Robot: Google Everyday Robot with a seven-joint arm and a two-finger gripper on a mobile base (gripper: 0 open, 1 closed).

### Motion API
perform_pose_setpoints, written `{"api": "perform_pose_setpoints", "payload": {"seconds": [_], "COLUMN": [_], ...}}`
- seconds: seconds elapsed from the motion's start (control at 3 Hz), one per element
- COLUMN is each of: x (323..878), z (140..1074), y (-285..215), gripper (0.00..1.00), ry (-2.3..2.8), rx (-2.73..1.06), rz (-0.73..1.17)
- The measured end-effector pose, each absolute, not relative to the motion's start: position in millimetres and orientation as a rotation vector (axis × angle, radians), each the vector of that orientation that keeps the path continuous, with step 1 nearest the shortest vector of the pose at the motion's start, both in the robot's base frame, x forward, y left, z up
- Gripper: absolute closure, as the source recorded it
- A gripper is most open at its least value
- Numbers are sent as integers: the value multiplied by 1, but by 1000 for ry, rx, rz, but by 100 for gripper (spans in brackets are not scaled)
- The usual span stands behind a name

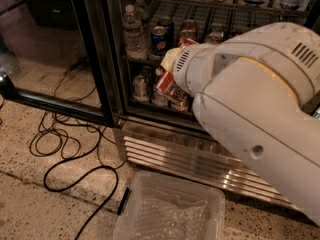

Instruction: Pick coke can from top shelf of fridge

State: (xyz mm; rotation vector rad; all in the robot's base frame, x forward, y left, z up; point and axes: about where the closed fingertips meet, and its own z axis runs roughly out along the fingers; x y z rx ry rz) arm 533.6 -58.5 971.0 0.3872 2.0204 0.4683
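The fridge (pixel 200 149) stands open, with wire racks and a louvred steel base. My white arm (pixel 250 94) reaches across its front from the right. The gripper (pixel 172 81) is at the arm's left end, mostly hidden by the wrist, in front of the lower racks. A red coke can (pixel 166 86) with white lettering hangs tilted under the wrist, clear of any rack, and the gripper holds it. A rack rail (pixel 200 3) crosses the top of the view with bottles on it. I cannot tell whether it is the top shelf.
A blue Pepsi can (pixel 159 38) and a water bottle (pixel 132 31) stand on the middle rack, with more cans below. The black-framed glass door (pixel 50 49) is open to the left. Black cables (pixel 75 154) lie on the floor. A clear plastic bin (pixel 170 209) sits below the fridge.
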Motion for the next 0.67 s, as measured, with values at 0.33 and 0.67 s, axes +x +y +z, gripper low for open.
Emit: {"api": "perform_pose_setpoints", "payload": {"seconds": [0.33,0.67], "x": [532,528], "z": [956,942], "y": [-69,-68], "gripper": [100,100], "ry": [2057,2092], "rx": [475,539], "rz": [528,591]}}
